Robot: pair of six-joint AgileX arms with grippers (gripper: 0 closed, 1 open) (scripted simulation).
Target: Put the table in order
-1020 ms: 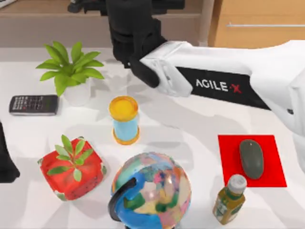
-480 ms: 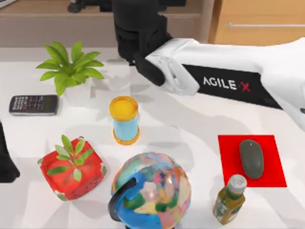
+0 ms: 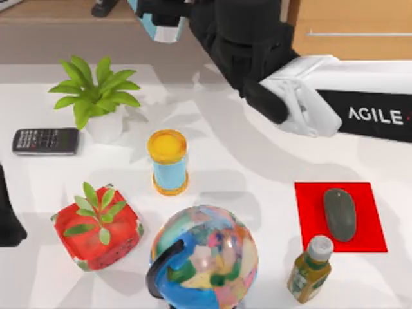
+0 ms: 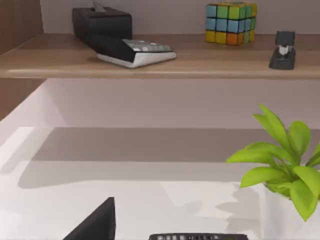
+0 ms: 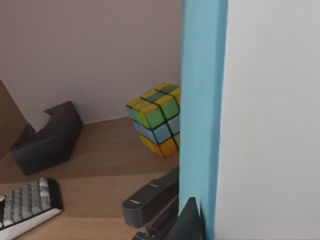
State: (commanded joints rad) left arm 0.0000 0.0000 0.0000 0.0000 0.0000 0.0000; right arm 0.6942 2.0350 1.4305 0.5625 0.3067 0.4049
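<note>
Shelving step: the right gripper (image 3: 168, 9), fingers closed on a blue-and-white book (image 3: 159, 26), hangs over the brown shelf (image 3: 58, 9) behind the cluttered white counter (image 3: 244, 174); the next move probably calls for a clear set-down beside the stapler (image 5: 150, 197), while the left gripper (image 3: 8, 222) sits parked at the counter's left edge.

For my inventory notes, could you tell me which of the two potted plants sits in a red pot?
The smaller plant at the table's front left; the taller, bushier plant farther back, beside the calculator, stands in a white pot.

"AGILE" stands in white letters on the black panel of the right arm (image 3: 360, 109), above the red mat (image 3: 340, 216); nothing else reads.
</note>
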